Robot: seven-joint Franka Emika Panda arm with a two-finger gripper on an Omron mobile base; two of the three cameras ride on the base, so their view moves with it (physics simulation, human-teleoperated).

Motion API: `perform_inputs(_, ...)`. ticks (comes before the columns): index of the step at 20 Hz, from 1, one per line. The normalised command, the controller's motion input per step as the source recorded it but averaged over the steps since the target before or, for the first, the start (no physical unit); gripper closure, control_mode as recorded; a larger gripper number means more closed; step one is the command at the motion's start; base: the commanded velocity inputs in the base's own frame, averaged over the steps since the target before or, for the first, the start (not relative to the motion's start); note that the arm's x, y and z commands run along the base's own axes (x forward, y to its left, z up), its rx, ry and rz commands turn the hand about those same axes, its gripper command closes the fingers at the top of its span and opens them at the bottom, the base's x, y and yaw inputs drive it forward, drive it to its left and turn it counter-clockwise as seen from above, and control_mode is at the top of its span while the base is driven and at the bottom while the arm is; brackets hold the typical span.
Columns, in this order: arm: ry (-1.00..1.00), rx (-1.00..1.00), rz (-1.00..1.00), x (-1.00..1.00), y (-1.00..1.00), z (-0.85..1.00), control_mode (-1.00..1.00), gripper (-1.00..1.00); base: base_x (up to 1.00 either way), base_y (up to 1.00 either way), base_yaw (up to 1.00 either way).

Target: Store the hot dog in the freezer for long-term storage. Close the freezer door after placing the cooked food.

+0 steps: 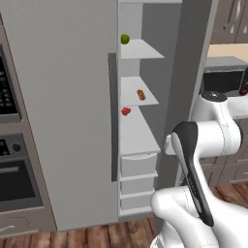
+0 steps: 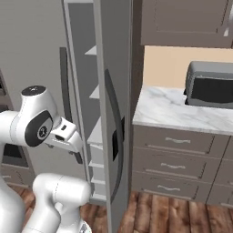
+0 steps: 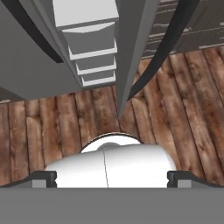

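Inside freezer (image 1: 145, 72) – 1 hot dog (image 1: 141, 94), 1 green fruit (image 1: 125, 39), 1 red item (image 1: 126, 111) – claw (image 2: 77, 154) empty.

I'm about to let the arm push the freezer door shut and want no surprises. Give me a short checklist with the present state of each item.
1. Hot dog inside the freezer: ok, it lies on a white middle shelf.
2. Freezer door shut: not ok, it stands wide open, edge-on in the right base view.
3. Gripper free of load: ok, it points down beside the open door, nothing between the fingers.
4. Doorway free of the arm: ok, the arm sits in front of the shelves, not between them.
5. Other items clear of the shelf edges: cannot tell; the green fruit and red item sit near the left side.
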Motion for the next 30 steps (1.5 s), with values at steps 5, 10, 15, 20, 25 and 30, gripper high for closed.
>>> perform_inputs(5,0.0,0.0,0.0,0.0,0.0,0.0,1.0,-1.0,-0.04,0.19,-0.13)
perform_inputs(10,0.0,0.0,0.0,0.0,0.0,0.0,1.0,-1.0,-0.09,0.14,-0.09)
perform_inputs(15,0.0,0.0,0.0,0.0,0.0,0.0,-1.0,-1.0,-0.05,0.02,-0.02)
perform_inputs(20,-0.05,0.0,0.02,0.0,-0.08,0.0,-1.0,-1.0,0.0,0.0,0.0)
perform_inputs(25,-0.1,0.06,0.12,0.0,-0.64,0.01,-1.0,-1.0,0.0,0.0,0.0)
perform_inputs(30,-0.05,0.09,0.2,0.1,-0.83,0.03,-1.0,-1.0,0.0,0.0,0.0)
